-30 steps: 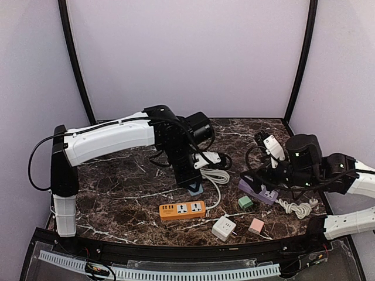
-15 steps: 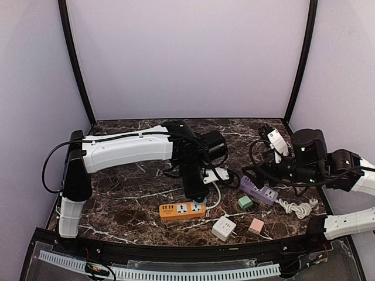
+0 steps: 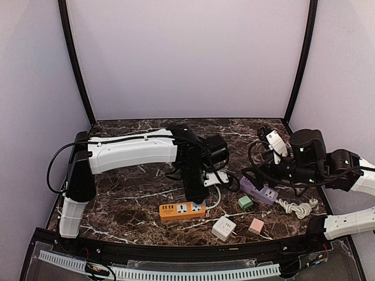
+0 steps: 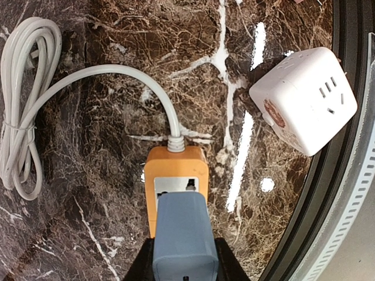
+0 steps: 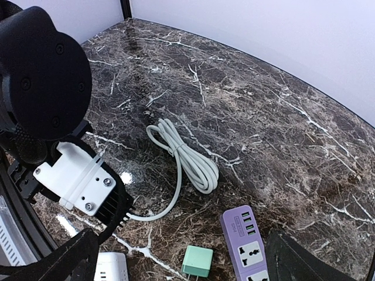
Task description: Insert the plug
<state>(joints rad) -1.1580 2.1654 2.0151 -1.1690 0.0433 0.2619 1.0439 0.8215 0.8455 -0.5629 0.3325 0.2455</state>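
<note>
— Left gripper [image 3: 197, 198] is now hanging over the orange strip [image 3: 181, 210]. A second ago it was hovering further back, behind that strip. The right arm is barely shifting.

— Where is the plug sitting?

— The plug [image 4: 180, 234] is sitting clamped in the left jaws, over the strip's cord end. It is leaving only the socket nearest the cord partly showing. Whether it is touching the strip, I cannot tell.

— Which way is it pointing?

— It is facing down at the strip, with its prongs hiding underneath. In the left wrist view its long axis is running in line with the strip's length.

— How is it looking?

— Blue-grey, smooth, a rounded block about as wide as the strip.

— And the right gripper [image 5: 181, 246]?

— Its jaws are standing wide apart, gripping nothing, above the purple strip [image 5: 246, 246] and green adapter [image 5: 197, 261].

— What are you counting?

— Two strips and one plug. Three loose pieces are lying near the front edge: the white cube [image 4: 304, 99], the green adapter and a pink adapter [image 3: 256, 226]. There are also two coiled white cords. One cord [image 4: 23, 105] is running into the orange strip, and the other coil [image 3: 296, 206] is lying right of the purple strip.
</note>
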